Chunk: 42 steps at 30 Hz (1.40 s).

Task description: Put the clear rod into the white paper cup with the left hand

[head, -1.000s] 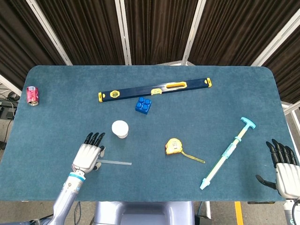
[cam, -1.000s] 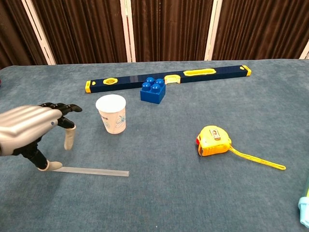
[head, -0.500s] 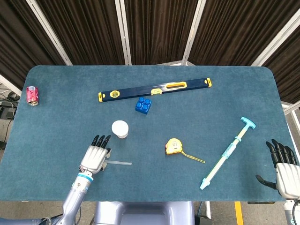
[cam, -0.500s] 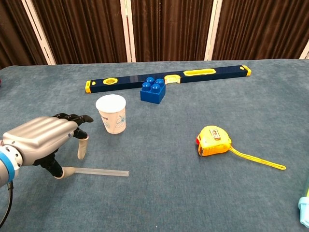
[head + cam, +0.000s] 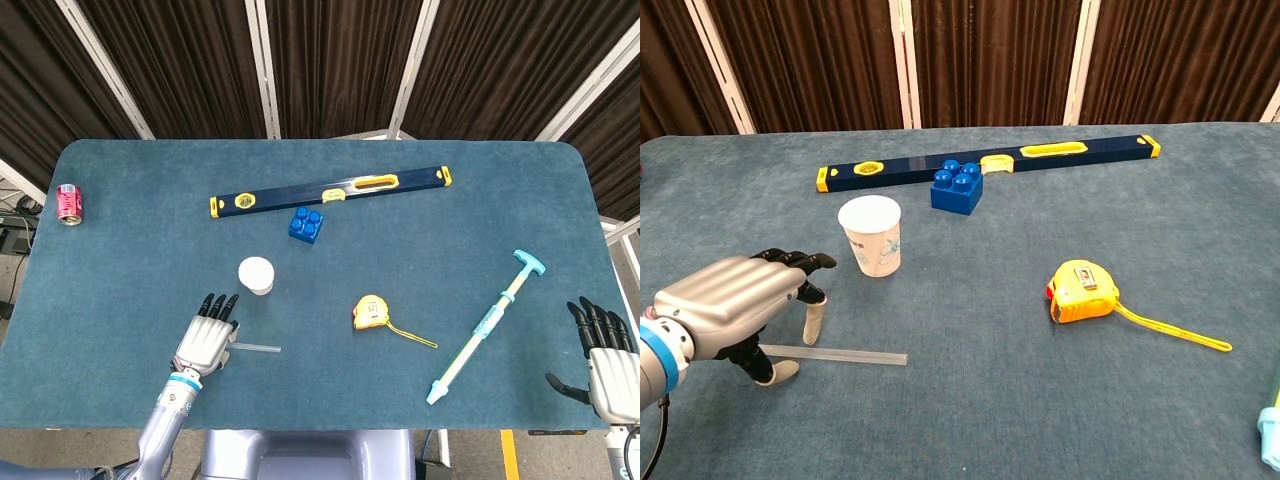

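Note:
The clear rod lies flat on the blue table cloth, in front of the white paper cup, which stands upright. My left hand hovers over the rod's left end with its fingers apart. Its thumb is on the near side of the rod and its other fingers on the far side, and nothing is gripped. My right hand is held open above the table's near right corner, seen only in the head view.
A long blue and yellow level lies at the back, with a blue brick in front of it. A yellow tape measure sits mid-table, and a teal and white pump lies to its right. A red can stands far left.
My left hand has moved right along the table and now covers the rod's left end. The rod and the right hand have not moved.

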### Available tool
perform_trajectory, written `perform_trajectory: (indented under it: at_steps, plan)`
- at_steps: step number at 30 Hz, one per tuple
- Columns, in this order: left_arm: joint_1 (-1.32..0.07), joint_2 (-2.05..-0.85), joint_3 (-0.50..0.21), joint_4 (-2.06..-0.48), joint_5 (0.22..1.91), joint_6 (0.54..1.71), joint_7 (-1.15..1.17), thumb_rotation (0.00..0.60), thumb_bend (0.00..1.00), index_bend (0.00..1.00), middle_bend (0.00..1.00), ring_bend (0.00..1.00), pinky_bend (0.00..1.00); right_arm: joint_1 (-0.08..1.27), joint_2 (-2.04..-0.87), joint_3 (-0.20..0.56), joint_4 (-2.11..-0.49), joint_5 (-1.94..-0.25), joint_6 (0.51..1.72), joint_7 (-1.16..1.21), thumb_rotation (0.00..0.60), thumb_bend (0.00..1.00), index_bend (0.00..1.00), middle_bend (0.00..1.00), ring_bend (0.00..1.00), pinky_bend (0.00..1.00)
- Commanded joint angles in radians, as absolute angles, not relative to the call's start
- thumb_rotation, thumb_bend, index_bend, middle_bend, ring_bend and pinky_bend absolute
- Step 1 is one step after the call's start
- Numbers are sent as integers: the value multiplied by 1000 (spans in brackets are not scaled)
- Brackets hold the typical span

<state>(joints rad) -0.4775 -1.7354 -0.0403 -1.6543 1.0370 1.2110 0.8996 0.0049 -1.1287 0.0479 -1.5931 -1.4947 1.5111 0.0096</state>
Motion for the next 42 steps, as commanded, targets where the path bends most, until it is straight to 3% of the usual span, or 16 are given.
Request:
perform_trajectory:
  at_steps: [1,25,37,42]
  plan:
    - [-480,-1741,-38,-1646,1042,1215,894,600,320,506,0,0,0,5,-1129,48,-1593,-1495,1511,10,600,89,0,0,0,0]
    - [-483,-1776,-25,-1602,1066,1226,856,600,400,582,0,0,0,5,-1128,47,-1592,-1496,1511,14,600,89,0,0,0,0]
    - [-471,-1661,-62,-1744,1141,1280,763,600,399,594,0,0,0,5,-1129,48,-1593,-1495,1512,10,600,89,0,0,0,0]
    - [-472,-1597,-127,-1826,1152,1303,688,600,400,601,0,0,0,4,-1130,48,-1594,-1495,1513,7,600,89,0,0,0,0]
